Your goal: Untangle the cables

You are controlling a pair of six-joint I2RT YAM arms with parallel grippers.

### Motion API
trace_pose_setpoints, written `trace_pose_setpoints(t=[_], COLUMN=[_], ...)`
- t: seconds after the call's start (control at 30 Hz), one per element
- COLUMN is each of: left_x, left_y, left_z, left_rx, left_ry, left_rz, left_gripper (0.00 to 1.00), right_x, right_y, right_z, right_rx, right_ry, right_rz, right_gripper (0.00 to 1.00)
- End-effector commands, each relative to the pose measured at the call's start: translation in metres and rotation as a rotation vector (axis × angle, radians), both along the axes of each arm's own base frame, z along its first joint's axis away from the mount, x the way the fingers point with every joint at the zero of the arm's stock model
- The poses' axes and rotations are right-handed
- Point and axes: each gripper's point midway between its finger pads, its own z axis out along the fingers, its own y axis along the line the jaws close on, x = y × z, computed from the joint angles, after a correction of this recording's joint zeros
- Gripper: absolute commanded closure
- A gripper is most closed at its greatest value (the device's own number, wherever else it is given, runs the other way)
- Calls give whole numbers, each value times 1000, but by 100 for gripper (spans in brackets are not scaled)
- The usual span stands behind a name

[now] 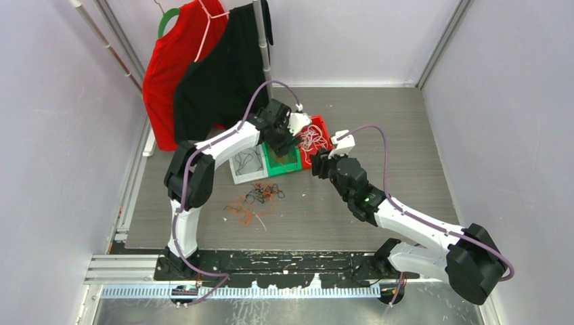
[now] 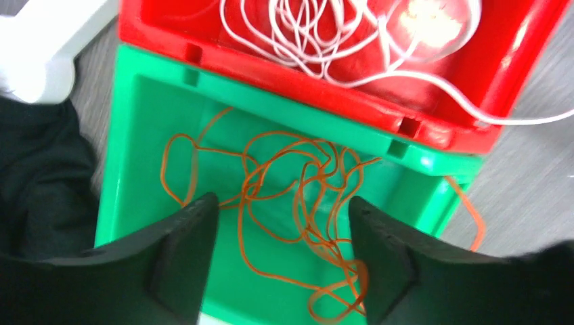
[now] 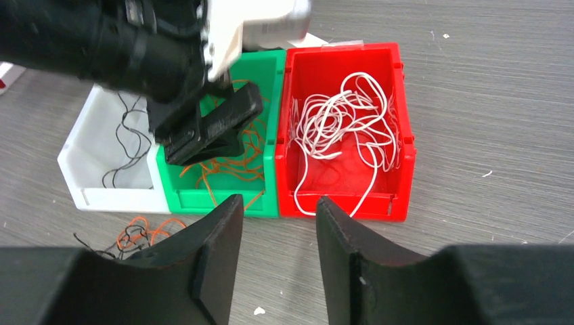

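1. We work on a grey table (image 1: 406,203) between lilac walls (image 1: 54,135).
2. Nearest to us, on the near side of the green bin (image 3: 223,200), a small snarl (image 1: 254,203) of orange and black strands lies on the table. This is the part not yet sorted.
3. The right gripper (image 3: 276,203) hovers just short of the green bin's near right corner. Its jaws are apart and nothing is between them.
4. The green bin holds an orange cable (image 2: 284,176). The white bin (image 3: 108,196), touching its left side, holds a black cable (image 3: 128,142). The red bin (image 3: 352,203), touching its right side, holds a white cable (image 3: 345,122), one end trailing over the rim.
5. The left gripper (image 2: 283,203) hangs over the green bin with its jaws apart. The orange cable lies below them and is not pinched.
6. Just beyond the green bin, clothes (image 1: 203,74) hang on a rack.
7. We judge the task well along, with one colour in each bin. What is left is pulling the snarl apart and binning its orange and black strands.
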Motion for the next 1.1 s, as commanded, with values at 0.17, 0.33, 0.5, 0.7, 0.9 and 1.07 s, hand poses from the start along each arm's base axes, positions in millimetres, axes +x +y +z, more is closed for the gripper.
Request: trace_pose_setpoints(t=[0.17,0.33,0.5,0.7,0.9,1.07], left_x=[-22,-51,-106,-180,-198,-203], left_y=[5,30,70,115,131,134], left_z=[121,157,183,124,65,31], left_rx=[-149,-123,-148,-77,-107,-134], left_ry=[4,31,75,191,285,359], left_rz=[-58,-81,-148,-215,-168,-202], left_gripper=[0,0,0,7,24,37], right_x=[-6,-9,-13,-15,-15,-25], right_y=[12,15,24,40,47,58], right_z=[39,43,40,19,6,-1], right_rx=[26,8,20,41,54,69], right_ry=[-63,-57,-39,20,39,60], right_rz=[92,126,172,219,235,296], right_gripper=[45,44,44,44,48,52])
